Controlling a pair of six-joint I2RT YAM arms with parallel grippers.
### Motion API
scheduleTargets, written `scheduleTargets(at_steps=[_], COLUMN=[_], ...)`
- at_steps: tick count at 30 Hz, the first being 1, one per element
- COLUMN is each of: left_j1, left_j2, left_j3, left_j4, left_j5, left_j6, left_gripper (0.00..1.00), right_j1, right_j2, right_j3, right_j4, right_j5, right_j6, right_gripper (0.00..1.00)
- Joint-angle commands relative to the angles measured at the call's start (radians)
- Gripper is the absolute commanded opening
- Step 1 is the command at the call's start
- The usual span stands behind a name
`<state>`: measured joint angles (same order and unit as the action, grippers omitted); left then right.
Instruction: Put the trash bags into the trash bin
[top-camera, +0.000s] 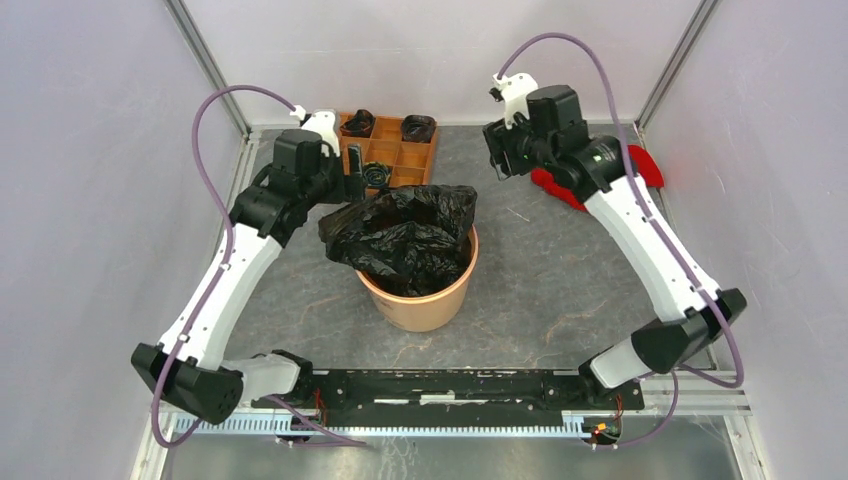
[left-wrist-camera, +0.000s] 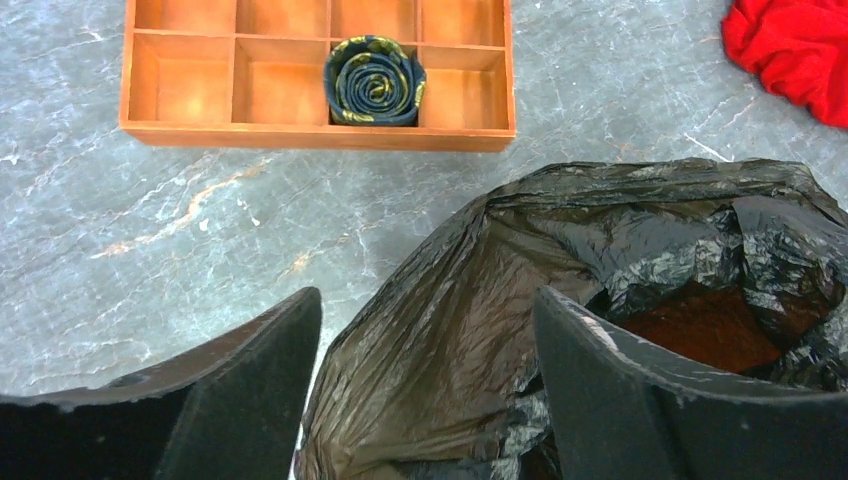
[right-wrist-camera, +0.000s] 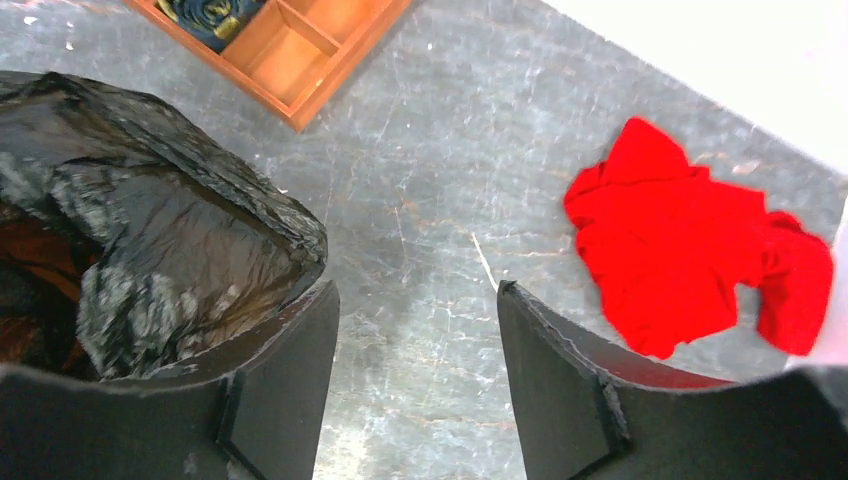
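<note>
The peach-orange trash bin (top-camera: 425, 300) stands mid-table. A glossy black trash bag (top-camera: 405, 235) sits crumpled in its mouth and bulges out over the left and far rim. My left gripper (top-camera: 352, 185) hovers at the bag's far-left edge. In the left wrist view this gripper (left-wrist-camera: 425, 300) is open, with the bag's film (left-wrist-camera: 620, 230) lying below and between the spread fingers, and a bit of the bin's inside (left-wrist-camera: 710, 325) shows. My right gripper (right-wrist-camera: 416, 290) is open over bare table, right of the bag (right-wrist-camera: 170, 230), with nothing between its fingers.
A wooden compartment tray (top-camera: 395, 150) stands at the back, holding black bundles (top-camera: 417, 127) and a dark patterned roll (left-wrist-camera: 375, 80). A red cloth (right-wrist-camera: 680, 230) lies at the back right, partly under the right arm (top-camera: 620, 200).
</note>
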<state>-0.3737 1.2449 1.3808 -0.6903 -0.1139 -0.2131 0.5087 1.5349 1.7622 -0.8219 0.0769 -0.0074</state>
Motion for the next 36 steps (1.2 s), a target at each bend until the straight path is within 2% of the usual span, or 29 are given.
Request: scheduleTargets(at_steps=[1, 4, 9, 13, 19, 21, 23, 25, 28, 31, 36], left_j1=[0.028, 0.114, 0.184, 0.193, 0.193, 0.193, 0.193, 0.193, 0.193, 0.193, 0.194], left_j2=[-0.048, -0.051, -0.065, -0.102, -0.128, -0.130, -0.134, -0.134, -0.131, -0.137, -0.138], left_j3=[-0.021, -0.039, -0.095, -0.169, -0.255, -0.270, -0.287, -0.300, -0.313, -0.327, -0.342], left_j4=[-0.027, -0.009, 0.030, 0.082, 0.115, 0.122, 0.138, 0.146, 0.150, 0.152, 0.163], left_j5=[0.043, 0.314, 0.422, 0.502, 0.532, 0.539, 0.553, 0.566, 0.569, 0.561, 0.558], left_j6=[-0.004, -0.056, -0.116, -0.169, -0.188, -0.191, -0.200, -0.205, -0.206, -0.205, -0.212], left_gripper=[0.85, 0.83, 0.81, 0.78, 0.73, 0.70, 0.67, 0.64, 0.62, 0.60, 0.57], right_j1=[0.062, 0.144, 0.246, 0.307, 0.327, 0.329, 0.332, 0.333, 0.336, 0.347, 0.354], right_j2=[-0.077, -0.102, -0.034, 0.069, 0.147, 0.161, 0.165, 0.156, 0.126, 0.048, -0.155], right_j3=[0.025, -0.023, -0.033, 0.024, 0.018, 0.019, 0.016, -0.001, -0.041, -0.120, -0.340], right_j4=[0.002, 0.103, 0.199, 0.162, 0.170, 0.167, 0.165, 0.180, 0.199, 0.223, 0.333], right_j5=[-0.072, -0.304, -0.588, -0.641, -0.634, -0.634, -0.647, -0.669, -0.701, -0.728, -0.799], right_j6=[-0.117, -0.201, -0.242, -0.292, -0.292, -0.287, -0.276, -0.261, -0.221, -0.170, -0.087], right_gripper=[0.66, 0.71, 0.80, 0.83, 0.81, 0.74, 0.62, 0.48, 0.23, 0.03, 0.00])
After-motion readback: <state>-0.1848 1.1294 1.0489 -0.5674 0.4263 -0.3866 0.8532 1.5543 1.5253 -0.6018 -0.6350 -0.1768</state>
